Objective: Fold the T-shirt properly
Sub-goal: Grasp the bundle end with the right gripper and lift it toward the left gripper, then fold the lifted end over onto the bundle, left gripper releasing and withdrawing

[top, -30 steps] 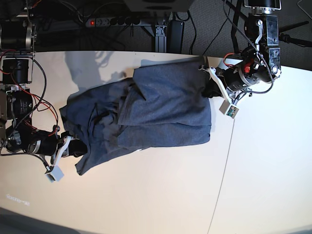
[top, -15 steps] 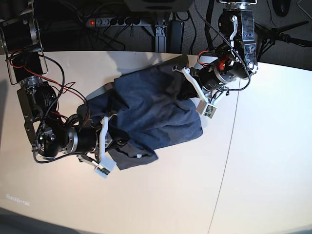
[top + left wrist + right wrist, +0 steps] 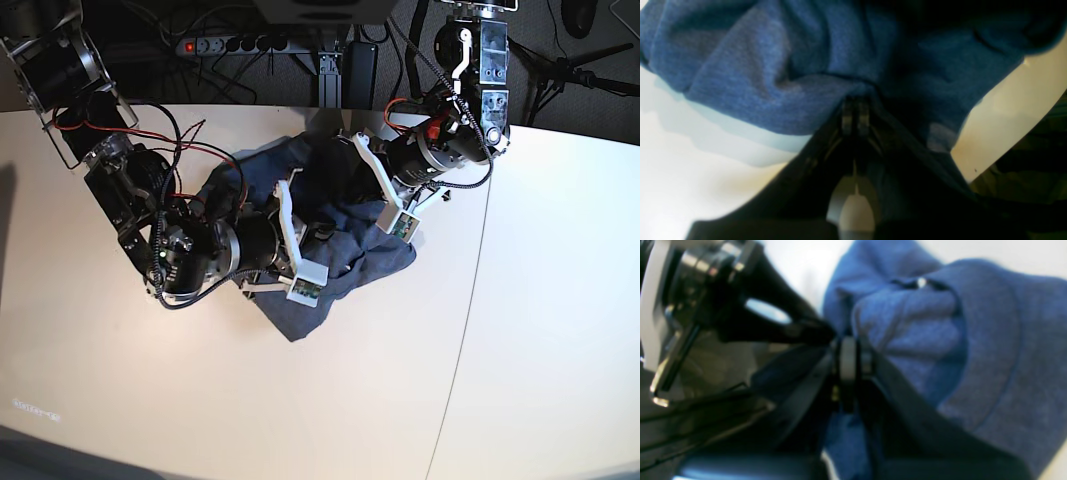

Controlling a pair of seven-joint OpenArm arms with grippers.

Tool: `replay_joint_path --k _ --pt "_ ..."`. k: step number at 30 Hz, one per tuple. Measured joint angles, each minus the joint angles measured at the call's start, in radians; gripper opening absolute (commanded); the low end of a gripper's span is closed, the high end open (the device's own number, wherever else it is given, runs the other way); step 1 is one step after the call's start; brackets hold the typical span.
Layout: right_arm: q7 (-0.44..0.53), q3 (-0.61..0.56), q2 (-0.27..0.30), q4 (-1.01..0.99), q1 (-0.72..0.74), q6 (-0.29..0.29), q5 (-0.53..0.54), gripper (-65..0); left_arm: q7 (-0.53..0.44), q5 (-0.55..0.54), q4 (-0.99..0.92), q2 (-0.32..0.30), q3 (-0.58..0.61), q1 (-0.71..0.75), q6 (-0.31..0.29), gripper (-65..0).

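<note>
The slate-blue T-shirt [image 3: 350,268] lies bunched in a heap at the middle of the table, with both arms over it. In the left wrist view my left gripper [image 3: 855,113] is shut on a fold of the T-shirt [image 3: 780,76], which hangs in front of it. In the right wrist view my right gripper [image 3: 848,356] is shut on a bunched edge of the T-shirt [image 3: 990,350]. In the base view the left gripper [image 3: 347,200] and the right gripper [image 3: 324,234] sit close together above the heap, their fingertips buried in cloth.
The cream table [image 3: 200,400] has a seam [image 3: 468,300] running down its right part. A power strip [image 3: 230,45] and cables lie behind the far edge. The other arm's black gripper body [image 3: 773,320] is right beside my right gripper.
Both arms have swung in from the shirt's two ends to the middle, dragging cloth with them. The shirt, spread out before, is now gathered into a heap.
</note>
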Motion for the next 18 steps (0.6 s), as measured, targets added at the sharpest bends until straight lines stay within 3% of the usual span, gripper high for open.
replay_joint_path --k 15,18 --pt "0.003 -0.149 0.002 0.077 0.002 0.0 -0.037 -65.0 0.01 0.03 0.0 -0.003 0.0 0.0 0.0 -65.0" --pt "0.003 -0.149 0.002 0.077 0.002 0.0 -0.037 -65.0 0.037 -0.056 0.0 -0.024 -0.012 0.0 0.0 -65.0"
